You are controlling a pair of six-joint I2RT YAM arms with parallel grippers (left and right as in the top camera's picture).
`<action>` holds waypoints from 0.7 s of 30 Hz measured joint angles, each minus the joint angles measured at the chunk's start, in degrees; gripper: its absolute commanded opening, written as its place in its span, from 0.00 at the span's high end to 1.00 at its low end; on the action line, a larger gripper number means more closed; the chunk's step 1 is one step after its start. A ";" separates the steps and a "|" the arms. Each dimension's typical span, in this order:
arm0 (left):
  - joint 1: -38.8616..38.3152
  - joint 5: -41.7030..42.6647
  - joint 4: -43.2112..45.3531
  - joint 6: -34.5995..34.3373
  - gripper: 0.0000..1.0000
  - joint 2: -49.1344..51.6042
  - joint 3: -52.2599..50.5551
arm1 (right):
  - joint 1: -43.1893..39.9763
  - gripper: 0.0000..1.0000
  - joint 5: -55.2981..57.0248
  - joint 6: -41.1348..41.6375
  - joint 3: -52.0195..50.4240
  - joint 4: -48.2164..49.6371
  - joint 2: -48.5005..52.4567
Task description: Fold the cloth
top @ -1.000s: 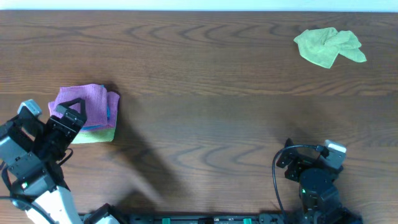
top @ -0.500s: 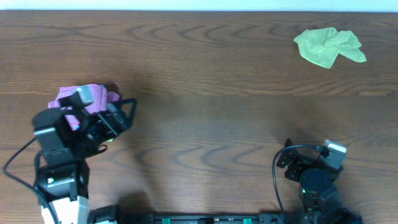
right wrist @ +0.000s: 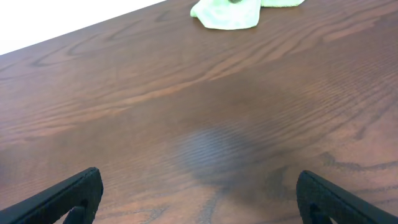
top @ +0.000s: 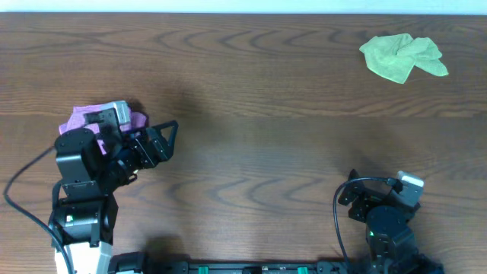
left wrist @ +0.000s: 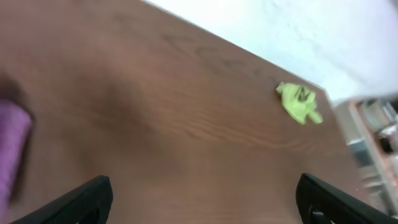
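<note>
A crumpled light green cloth (top: 403,57) lies at the far right of the table; it shows in the left wrist view (left wrist: 298,103) and the right wrist view (right wrist: 233,12). A folded purple cloth (top: 84,118) lies at the left, mostly hidden under my left arm; its edge shows in the left wrist view (left wrist: 12,146). My left gripper (top: 160,141) is open and empty, above the table just right of the purple cloth. My right gripper (top: 358,194) is open and empty near the front edge at the right.
The brown wooden table (top: 251,91) fills the view. Its far edge meets a white wall (right wrist: 62,18). A black cable (top: 338,228) loops beside the right arm.
My left arm has swung from over the folded cloths toward the right, and its gripper now points to the table's middle. The right arm has not moved.
</note>
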 measured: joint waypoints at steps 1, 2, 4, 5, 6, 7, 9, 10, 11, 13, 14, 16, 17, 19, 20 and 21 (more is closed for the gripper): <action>-0.13 -0.68 0.15 2.91 0.05 -0.04 0.00 | 0.00 0.01 0.02 0.00 0.00 -0.02 0.00; -0.26 -1.22 0.24 5.33 0.05 -0.20 0.00 | 0.00 0.01 0.00 0.00 0.00 -0.02 0.00; -0.52 -2.80 0.24 9.38 0.05 -1.01 0.00 | 0.00 0.01 0.00 0.00 0.00 -0.02 0.00; -0.55 -3.39 0.24 10.49 0.05 -1.38 0.00 | 0.00 0.01 0.00 0.00 0.00 -0.02 0.00; -0.57 -4.24 0.20 11.96 0.05 -2.08 0.00 | 0.00 0.01 0.00 0.00 0.00 -0.02 0.00; -0.57 -5.27 0.15 13.29 0.05 -2.78 0.00 | 0.00 0.01 0.00 0.00 0.00 -0.02 0.00; -0.70 -6.97 -0.22 15.50 0.05 -4.24 0.00 | 0.00 0.01 0.00 0.00 0.00 -0.02 0.00; -0.83 -8.00 -0.59 16.63 0.05 -5.07 0.00 | 0.00 0.01 0.00 0.00 0.00 -0.02 0.00; -0.83 -9.01 -0.94 17.44 0.05 -5.99 0.00 | 0.00 0.01 0.00 0.00 0.00 -0.02 0.00; -0.83 -11.04 -1.33 18.75 0.05 -8.04 0.00 | 0.00 0.01 0.00 0.00 0.00 -0.02 0.00; -0.83 -12.24 -1.90 19.30 0.05 -9.35 -0.02 | 0.00 0.01 0.00 0.00 0.00 -0.02 0.00; -0.83 -13.90 -2.05 19.78 0.05 -11.72 -0.44 | 0.00 0.01 0.00 0.00 0.00 0.00 0.00; -0.83 -14.43 -1.92 19.96 0.05 -12.94 -1.03 | 0.00 0.01 0.00 0.00 0.00 -0.02 0.00; -0.83 -15.69 -1.79 20.81 0.05 -16.74 -3.54 | 0.00 0.01 0.00 0.00 0.00 -0.02 0.00; -0.83 -15.98 -1.77 21.18 0.05 -18.45 -5.01 | 0.00 0.01 -0.02 0.00 0.00 0.00 -0.02; -0.83 -16.24 -1.68 21.51 0.05 -20.37 -6.88 | 0.00 0.01 -0.02 0.00 0.00 -0.02 0.00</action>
